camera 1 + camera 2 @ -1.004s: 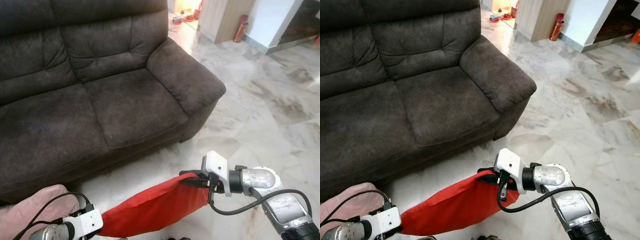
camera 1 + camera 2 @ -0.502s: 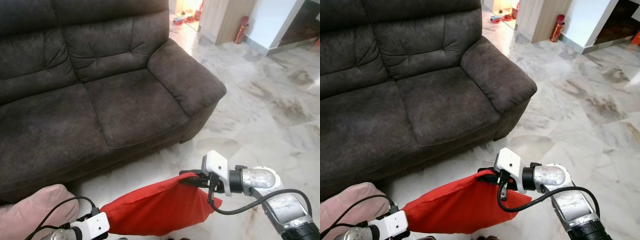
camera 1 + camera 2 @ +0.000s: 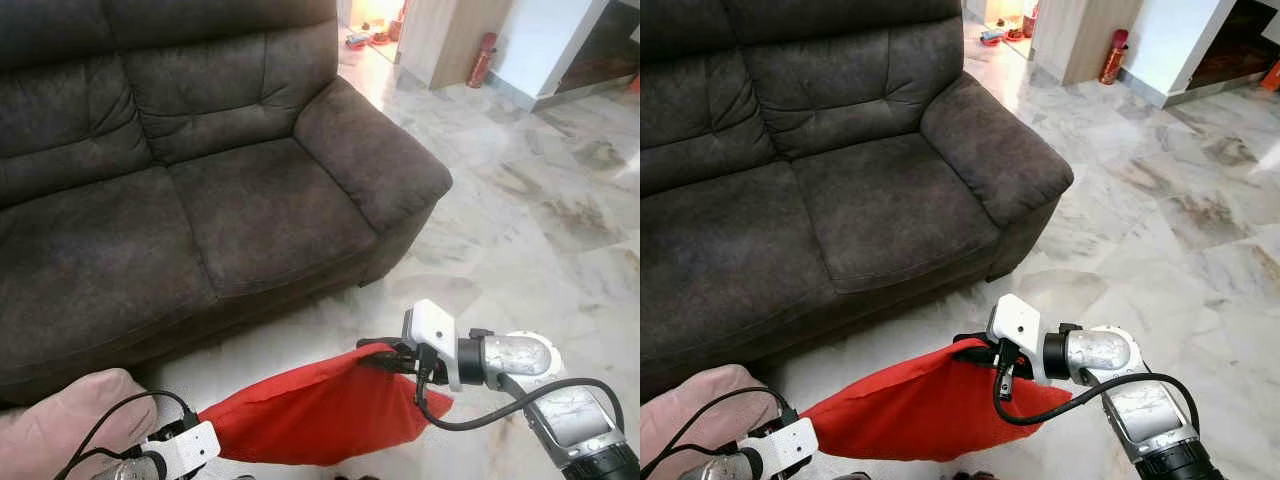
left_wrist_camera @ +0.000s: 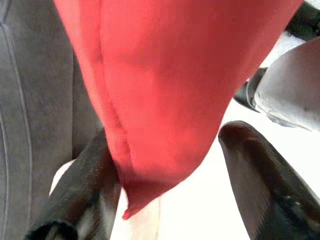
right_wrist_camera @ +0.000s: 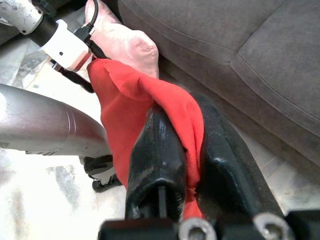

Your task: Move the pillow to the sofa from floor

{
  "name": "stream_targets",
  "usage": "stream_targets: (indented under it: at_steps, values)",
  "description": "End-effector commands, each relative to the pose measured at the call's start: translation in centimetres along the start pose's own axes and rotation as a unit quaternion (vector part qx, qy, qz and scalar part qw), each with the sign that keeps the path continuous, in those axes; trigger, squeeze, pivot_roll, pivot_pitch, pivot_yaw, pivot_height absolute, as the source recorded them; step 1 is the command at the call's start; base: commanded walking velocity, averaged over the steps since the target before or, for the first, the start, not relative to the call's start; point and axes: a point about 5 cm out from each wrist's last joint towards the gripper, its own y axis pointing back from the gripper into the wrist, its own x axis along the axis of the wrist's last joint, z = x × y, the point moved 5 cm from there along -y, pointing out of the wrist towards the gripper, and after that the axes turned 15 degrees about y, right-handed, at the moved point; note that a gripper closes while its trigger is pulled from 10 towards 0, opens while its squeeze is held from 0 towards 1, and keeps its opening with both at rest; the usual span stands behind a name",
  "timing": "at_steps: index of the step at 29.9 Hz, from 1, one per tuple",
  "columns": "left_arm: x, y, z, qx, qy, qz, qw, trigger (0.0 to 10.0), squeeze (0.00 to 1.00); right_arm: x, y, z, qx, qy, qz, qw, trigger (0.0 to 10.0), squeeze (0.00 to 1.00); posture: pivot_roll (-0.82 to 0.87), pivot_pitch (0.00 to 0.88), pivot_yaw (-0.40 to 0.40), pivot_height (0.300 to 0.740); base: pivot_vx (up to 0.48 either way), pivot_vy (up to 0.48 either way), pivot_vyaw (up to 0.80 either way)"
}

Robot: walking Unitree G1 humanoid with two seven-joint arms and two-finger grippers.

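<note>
Evidently hanging the red cloth point(image 3: 318, 420) clear of the floor point(image 3: 520, 210), right gripper point(image 5: 186, 165) pinching one corner, left gripper point(image 4: 165, 165) spread around the other, ready for the sofa point(image 3: 250, 210) front edge.

A pale marble floor point(image 3: 540, 210) spreads to the right and near side. On it stands a dark brown sofa point(image 3: 200, 180) at the left, with a pink cushion point(image 3: 60, 415) lying at its near-left foot.
</note>
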Motion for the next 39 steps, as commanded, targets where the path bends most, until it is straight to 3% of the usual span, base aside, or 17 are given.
stream_targets:
  at_steps: [1,9,10,23,24,25,39]
  values:
    - [-0.3,0.0,0.4,-0.004,-0.002,-0.007,1.0,0.0,0.0,3.0,0.6,1.3,-0.02,0.043,0.047,0.998,10.0,0.0,0.12,0.096,-0.079,0.74,0.0,0.0,0.0]
    - [0.5,-0.1,-0.6,0.027,0.023,0.015,0.999,0.0,0.0,3.1,0.7,1.3,-0.02,0.042,0.047,0.998,10.0,0.0,0.11,0.096,-0.081,0.74,0.0,0.0,0.0]
    - [0.8,-0.2,-0.7,0.033,0.029,0.023,0.999,10.0,0.0,3.1,0.7,1.3,-0.02,0.042,0.048,0.998,10.0,0.0,0.11,0.096,-0.081,0.74,0.0,0.0,0.0]
    - [2.5,-0.6,-0.2,0.016,0.049,0.057,0.997,10.0,0.0,3.2,0.6,1.2,-0.017,0.041,0.051,0.998,10.0,0.0,0.11,0.096,-0.082,0.74,0.0,0.0,0.0]
    - [2.5,-0.6,-0.1,0.016,0.052,0.057,0.997,9.6,0.0,3.2,0.6,1.2,-0.017,0.041,0.051,0.998,10.0,0.0,0.11,0.096,-0.082,0.74,0.0,0.0,0.0]
    - [2.4,-0.6,-0.1,0.015,0.053,0.056,0.997,0.0,0.0,3.2,0.6,1.2,-0.017,0.041,0.051,0.998,10.0,0.0,0.11,0.096,-0.082,0.74,0.0,0.0,0.0]
    - [1.5,-0.6,0.5,0.006,0.049,0.034,0.998,0.0,0.0,3.2,0.6,1.4,-0.021,0.042,0.049,0.998,10.0,0.0,0.11,0.087,-0.081,0.74,0.0,0.0,0.0]
